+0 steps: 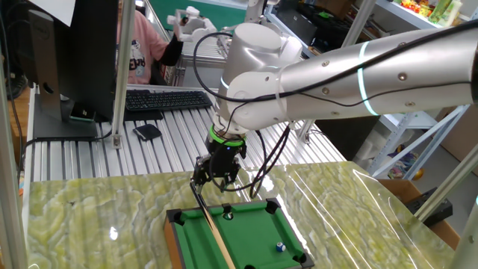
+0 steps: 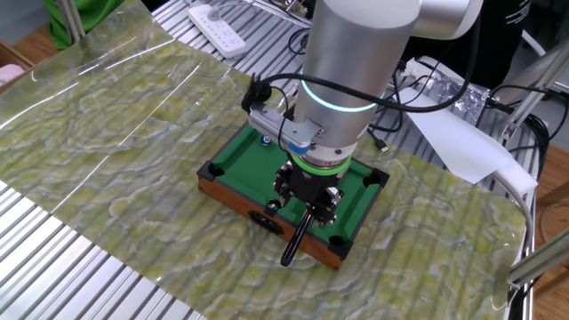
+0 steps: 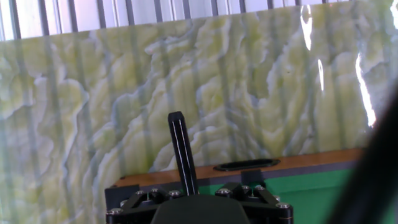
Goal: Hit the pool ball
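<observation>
A mini pool table (image 1: 196, 246) with green felt and a wooden rim lies on the marbled cloth. The pool ball (image 1: 280, 246), tiny and blue with a white patch, rests on the felt near one corner; in the other fixed view the pool ball (image 2: 267, 139) lies by the far corner pocket. A cue stick (image 1: 211, 224) slants across the felt, and its black butt (image 3: 180, 149) overhangs the table's rim (image 3: 298, 163). My gripper (image 2: 308, 203) hovers over that rim end. Its fingers stand apart on either side of the cue, so it is open. The ball is at the table's opposite end.
A dark oval slot sits in the rim by my gripper. Beyond the cloth are a keyboard (image 1: 166, 99), a monitor (image 1: 71, 60) and a person (image 1: 138, 45). A power strip (image 2: 222, 20) and white paper (image 2: 462, 142) lie on the slatted table.
</observation>
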Controlling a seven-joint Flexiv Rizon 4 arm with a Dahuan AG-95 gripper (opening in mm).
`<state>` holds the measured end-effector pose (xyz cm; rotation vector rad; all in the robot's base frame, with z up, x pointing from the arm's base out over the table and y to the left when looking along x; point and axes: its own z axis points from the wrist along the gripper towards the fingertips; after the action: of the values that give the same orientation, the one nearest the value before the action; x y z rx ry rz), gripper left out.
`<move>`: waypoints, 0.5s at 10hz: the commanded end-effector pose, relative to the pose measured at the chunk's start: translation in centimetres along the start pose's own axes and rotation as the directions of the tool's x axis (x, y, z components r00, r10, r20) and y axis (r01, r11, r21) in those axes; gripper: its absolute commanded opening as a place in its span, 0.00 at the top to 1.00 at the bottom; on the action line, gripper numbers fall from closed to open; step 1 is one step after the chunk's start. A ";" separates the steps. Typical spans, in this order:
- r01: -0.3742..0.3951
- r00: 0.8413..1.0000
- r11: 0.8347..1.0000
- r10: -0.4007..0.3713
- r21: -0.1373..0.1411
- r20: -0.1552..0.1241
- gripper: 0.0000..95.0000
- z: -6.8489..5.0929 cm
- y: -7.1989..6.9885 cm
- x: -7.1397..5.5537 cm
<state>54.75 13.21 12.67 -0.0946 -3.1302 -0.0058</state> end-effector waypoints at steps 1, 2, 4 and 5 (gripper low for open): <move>0.038 0.999 0.999 -0.038 -0.006 0.009 0.40 0.0 0.0 0.1; 0.043 0.999 0.999 -0.043 -0.007 0.012 0.40 0.0 0.0 0.1; 0.083 0.996 0.996 -0.083 -0.013 0.015 0.60 0.0 0.0 0.1; 0.102 0.995 0.995 -0.102 -0.012 0.021 0.60 0.0 0.0 0.1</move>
<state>54.63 13.15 12.75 0.0618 -3.1495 -0.0272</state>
